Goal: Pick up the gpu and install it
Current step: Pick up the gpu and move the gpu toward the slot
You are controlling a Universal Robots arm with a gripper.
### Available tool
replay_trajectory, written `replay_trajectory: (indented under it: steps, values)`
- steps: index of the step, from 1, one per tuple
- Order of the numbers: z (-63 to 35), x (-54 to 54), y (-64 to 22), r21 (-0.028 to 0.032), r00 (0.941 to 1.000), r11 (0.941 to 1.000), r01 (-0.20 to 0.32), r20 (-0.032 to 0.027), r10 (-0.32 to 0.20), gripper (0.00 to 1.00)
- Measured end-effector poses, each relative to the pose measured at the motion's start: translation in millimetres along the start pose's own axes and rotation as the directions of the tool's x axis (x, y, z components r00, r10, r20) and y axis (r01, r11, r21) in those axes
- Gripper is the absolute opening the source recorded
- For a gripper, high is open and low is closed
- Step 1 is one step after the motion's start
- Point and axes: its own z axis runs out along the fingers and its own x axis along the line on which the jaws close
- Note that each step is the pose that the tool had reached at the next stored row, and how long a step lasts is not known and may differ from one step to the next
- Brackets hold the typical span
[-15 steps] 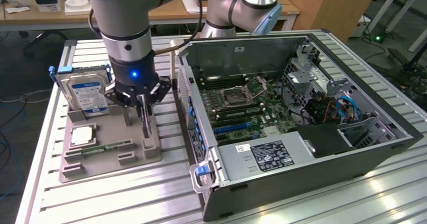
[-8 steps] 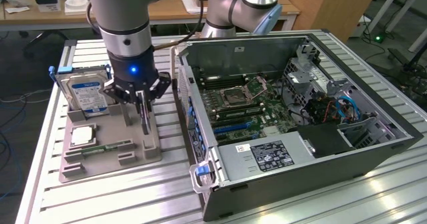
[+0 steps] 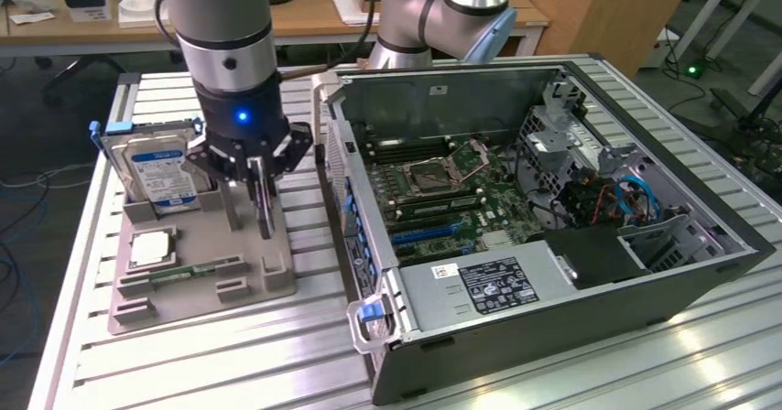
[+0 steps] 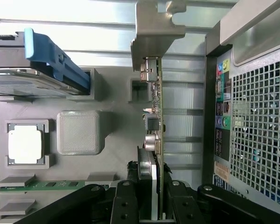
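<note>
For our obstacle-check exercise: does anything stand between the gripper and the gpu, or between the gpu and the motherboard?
Nothing stands between the first pair: the gripper is closed on the gpu. Between the gpu and the motherboard, the case's rear wall rises, though its top is open.

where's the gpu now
On the exterior view's left, the gpu stands on edge in the gripper, at the grey holder, between the hard drive and the computer case.
</note>
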Motion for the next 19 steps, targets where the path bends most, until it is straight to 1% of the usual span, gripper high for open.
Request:
replay_trajectory:
  steps: [4,6,11,15,19]
  values:
    - [-1.8,0.0,0.1,-0.0043,1.0000,1.0000,0.000,0.0001,0.000,0.28]
    - [-4.1,-0.1,0.3,-0.0089,1.0000,1.0000,0.000,0.0000,0.000,0.28]
    - [-8.1,-0.2,0.6,-0.0149,1.0000,0.9999,0.000,0.0001,0.000,0.28]
    - [-14.2,-0.4,1.0,-0.0194,1.0000,0.9998,-0.001,0.0002,0.001,0.28]
    - [-22.2,-0.6,1.6,-0.0222,1.0000,0.9998,-0.001,0.0002,0.001,0.28]
